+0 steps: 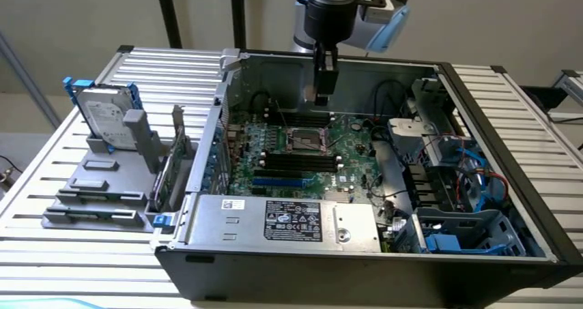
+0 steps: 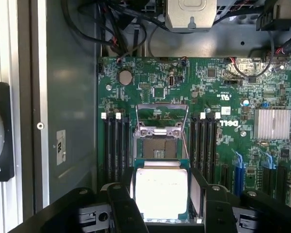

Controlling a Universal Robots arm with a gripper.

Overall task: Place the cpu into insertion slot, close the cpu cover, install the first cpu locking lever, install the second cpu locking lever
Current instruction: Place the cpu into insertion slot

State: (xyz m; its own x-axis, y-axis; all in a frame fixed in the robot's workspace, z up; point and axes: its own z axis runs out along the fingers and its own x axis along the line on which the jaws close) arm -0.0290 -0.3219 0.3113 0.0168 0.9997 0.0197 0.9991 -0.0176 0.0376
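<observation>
The fingers (image 2: 198,195) grip one cpu (image 2: 161,193) by two opposite edges and hold it in the air above the board (image 2: 223,87), near the socket (image 2: 157,151) but not over it. The cpu lies flat, level with the board, with its silvery face turned up toward the wrist camera and a thin green rim showing round it. It is square, so it has no long axis, and its edges run parallel to the socket's edges.

The one socket lies bare, its dark centre in view. The one cover (image 2: 160,131) is swung up and back on its hinge at the socket's far edge from the cpu, and the board shows through its square window.

Eight long black memory slots (image 2: 204,145) flank the socket, four on each side, running parallel to the gripped edges of the cpu. Two blue slots (image 2: 238,171) lie further out on one side.

In the exterior view the arm (image 1: 328,9) reaches straight down into the open case (image 1: 364,275), which rests on a slatted desk (image 1: 537,118). One power supply (image 1: 291,220) lies along the case's near wall. One hard drive (image 1: 105,114) stands in a grey rack at the exterior view's left.
</observation>
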